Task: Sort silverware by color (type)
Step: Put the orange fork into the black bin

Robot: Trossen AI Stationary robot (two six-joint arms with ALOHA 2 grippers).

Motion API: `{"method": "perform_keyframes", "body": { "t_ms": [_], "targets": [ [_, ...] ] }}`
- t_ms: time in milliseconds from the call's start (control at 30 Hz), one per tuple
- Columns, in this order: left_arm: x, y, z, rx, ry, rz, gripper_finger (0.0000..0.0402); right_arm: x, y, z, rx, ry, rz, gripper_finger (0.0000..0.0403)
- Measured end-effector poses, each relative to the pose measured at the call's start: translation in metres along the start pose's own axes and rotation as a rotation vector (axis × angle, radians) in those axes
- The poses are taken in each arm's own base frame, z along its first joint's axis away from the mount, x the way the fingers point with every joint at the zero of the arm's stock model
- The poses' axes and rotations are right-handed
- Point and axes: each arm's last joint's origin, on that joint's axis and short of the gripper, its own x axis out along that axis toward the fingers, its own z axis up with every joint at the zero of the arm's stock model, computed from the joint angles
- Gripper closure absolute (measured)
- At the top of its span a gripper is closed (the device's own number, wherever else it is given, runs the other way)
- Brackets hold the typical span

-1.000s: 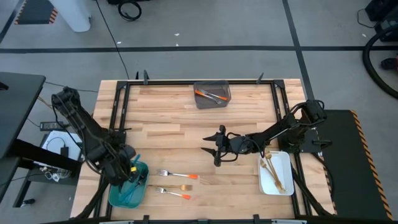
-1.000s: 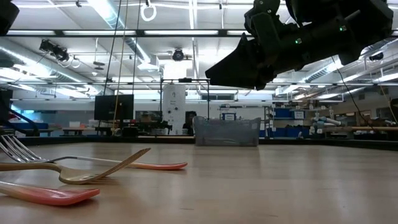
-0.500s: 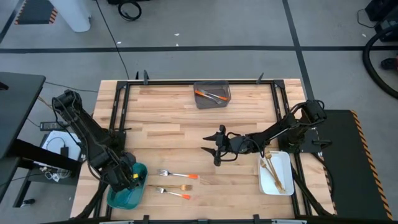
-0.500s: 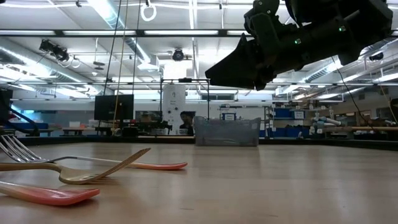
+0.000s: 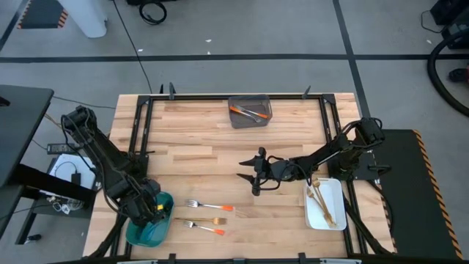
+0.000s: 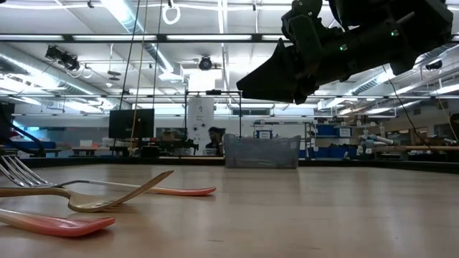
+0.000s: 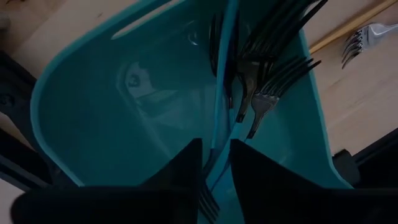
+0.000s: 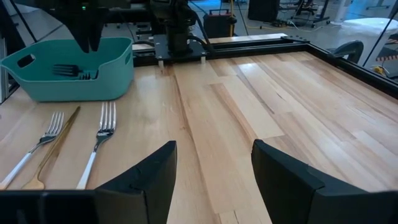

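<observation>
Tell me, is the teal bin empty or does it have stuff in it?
Not empty. The teal bin already holds several dark forks, lying against one side of it. The left hand is right above them, partly open, with a blue piece let go in the bin.

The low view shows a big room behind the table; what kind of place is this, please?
Probably a robotics lab or workshop hall: strip lights along a high ceiling, shelving with blue bins, and a monitor behind the wooden table.

A big, bright workshop hall around a wooden desk [image 5: 212, 147].
Grey floor [image 5: 242, 29] crossed by dark tape lines; long ceiling lights [image 6: 122, 14] overhead; shelves [image 6: 344, 140] and a dark monitor [image 6: 132, 122] far behind, with a person [image 6: 213, 140] standing there.
</observation>
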Motion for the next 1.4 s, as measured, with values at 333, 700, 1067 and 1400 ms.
{"method": "perform_keyframes", "body": {
  "t_ms": [333,700,1067,1400],
  "targets": [
    [0.0,-0.004,-0.001,0.016,0.009,-0.038,0.029,0.0,0.0,0.0,0.0,0.001,0.002,0.019],
    [-0.025,-0.027,0.003,0.146,-0.108,-0.204,0.0291,0.0,-0.001,0.0,0.007,0.0,0.001,0.019],
    [-0.034,-0.04,0.023,0.243,-0.278,-0.257,0.0292,0.0,0.0,0.0,0.031,0.007,0.037,0.019],
    [-0.04,-0.054,0.046,0.331,-0.388,-0.339,0.0292,0.0,0.002,-0.004,0.081,0.054,0.074,0.019]
  ]
}}
